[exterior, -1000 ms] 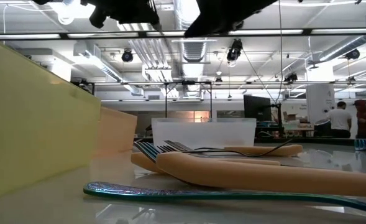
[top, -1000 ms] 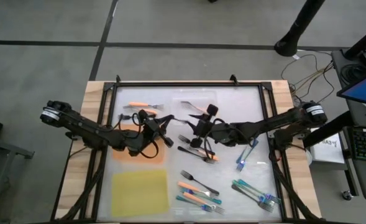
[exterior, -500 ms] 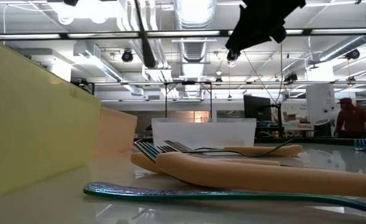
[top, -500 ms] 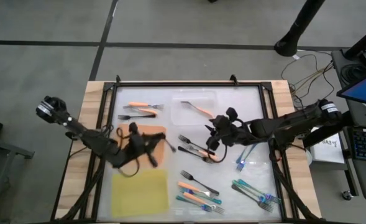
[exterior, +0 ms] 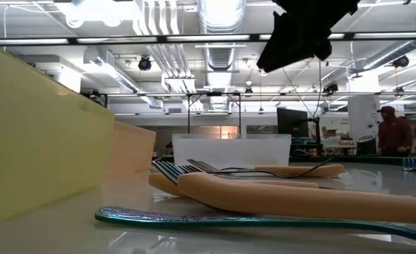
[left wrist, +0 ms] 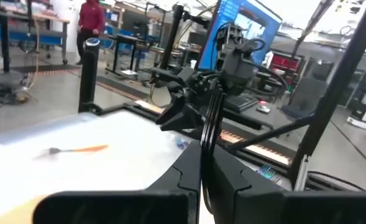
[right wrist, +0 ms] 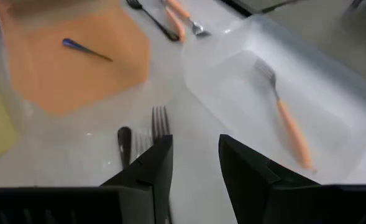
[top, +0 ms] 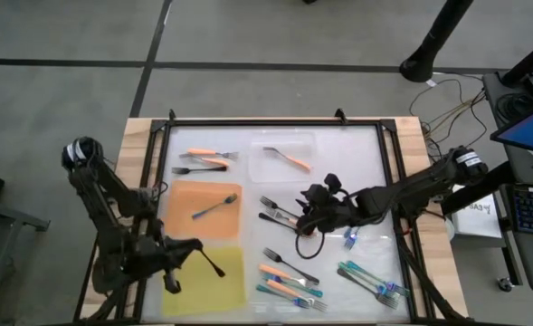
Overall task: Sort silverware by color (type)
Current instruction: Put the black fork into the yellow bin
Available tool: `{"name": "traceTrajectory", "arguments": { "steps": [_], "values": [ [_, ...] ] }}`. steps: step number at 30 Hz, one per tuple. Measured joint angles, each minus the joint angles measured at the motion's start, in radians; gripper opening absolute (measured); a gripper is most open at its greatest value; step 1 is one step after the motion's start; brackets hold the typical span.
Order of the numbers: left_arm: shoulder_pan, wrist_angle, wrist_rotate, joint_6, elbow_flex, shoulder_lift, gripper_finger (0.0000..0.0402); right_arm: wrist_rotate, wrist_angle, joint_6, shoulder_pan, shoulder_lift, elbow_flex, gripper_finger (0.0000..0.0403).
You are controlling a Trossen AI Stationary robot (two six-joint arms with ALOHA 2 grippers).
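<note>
One teal fork lies on the orange mat; our right hand, fingers parted and empty, hovers at worktop centre above dark forks: next pick, descend and close. Left hand clenched at 7 o'clock.

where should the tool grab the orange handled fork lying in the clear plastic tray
Grip the orange-handled fork at mid-handle, coming straight down from above. It lies flat and alone in the clear plastic tray; the handle is its thickest part, and the tray walls block a sideways approach.
</note>
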Motion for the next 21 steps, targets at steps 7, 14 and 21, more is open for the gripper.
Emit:
{"name": "traceTrajectory", "arguments": {
  "steps": [7,14,21],
  "values": [
    [-0.026,-0.001,0.009,-0.04,0.0,0.133,0.0,-0.113,-0.001,0.088,0.035,0.059,0.0,0.0121],
    [-0.112,0.0,0.034,-0.039,0.0,0.2,0.0,-0.235,-0.005,0.147,0.074,0.056,0.0,0.0121],
    [-0.122,-0.017,0.055,0.003,0.0,0.234,0.0,-0.233,-0.004,0.193,0.093,0.052,0.0,0.0121]
  ]
}}
